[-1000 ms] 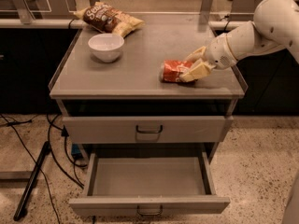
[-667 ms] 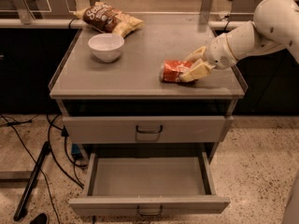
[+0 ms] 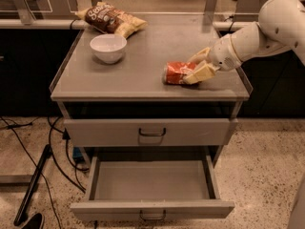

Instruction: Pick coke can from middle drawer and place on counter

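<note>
Gripper: the pale, 2-fingered gripper [image 3: 188,71] reaches in from the right over the counter's front right part. It is opening around the can's right end, with 1 finger on the far side and 1 on the near side.
Can: the small red-orange coke can [image 3: 174,73] with pale markings lies on its side on the broad flat grey counter [image 3: 143,70]. It is near the front edge and well right of centre.
Arm: the thick white robot arm [image 3: 267,27] crosses above the counter's right rim.
Counter edges: low raised rims run along the left and right sides. The front edge is flat and lies just in front of the can.
Open room on top: a wide stretch of grey surface lies between the can and the round white bowl [image 3: 108,47], which stands at the back left.
Back corner: a brown-and-yellow chip bag [image 3: 110,19] lies behind the bowl, at the far left edge.
Upper front: the grey drawer front with a dark bar handle [image 3: 150,131] sits flush and closed under the counter.
Middle drawer: the wide shallow grey metal drawer [image 3: 152,210] is pulled well out toward me. Its grey floor shows from wall to wall.
Floor: dark cables [image 3: 57,161] and a slanting dark pole [image 3: 31,185] lie left of the cabinet. Speckled floor [image 3: 257,175] spreads to the right of it.
</note>
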`<state>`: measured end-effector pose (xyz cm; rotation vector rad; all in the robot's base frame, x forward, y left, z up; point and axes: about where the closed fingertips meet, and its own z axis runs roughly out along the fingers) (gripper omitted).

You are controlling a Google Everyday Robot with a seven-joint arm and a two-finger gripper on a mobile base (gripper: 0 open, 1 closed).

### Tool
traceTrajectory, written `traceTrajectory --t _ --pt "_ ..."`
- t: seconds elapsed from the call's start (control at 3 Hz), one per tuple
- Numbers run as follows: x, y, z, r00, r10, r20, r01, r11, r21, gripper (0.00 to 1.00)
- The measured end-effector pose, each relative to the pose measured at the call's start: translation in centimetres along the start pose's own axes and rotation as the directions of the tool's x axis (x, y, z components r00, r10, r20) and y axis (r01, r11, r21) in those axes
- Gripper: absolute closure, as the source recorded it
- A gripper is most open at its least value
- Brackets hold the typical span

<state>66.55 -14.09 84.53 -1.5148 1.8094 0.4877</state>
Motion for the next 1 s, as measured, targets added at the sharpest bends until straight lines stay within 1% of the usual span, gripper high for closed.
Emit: traceTrajectory --t 0.33,0.67,1.0 --pt "0.00 0.00 0.01 1.000 0.000 0.000 0.000 1.0000 0.000 0.04" --pt "0.00 0.01 0.03 1.000 0.000 0.000 0.000 1.0000 0.000 0.00" --pt "0.00 0.01 0.03 1.000 0.000 0.000 0.000 1.0000 0.000 0.00"
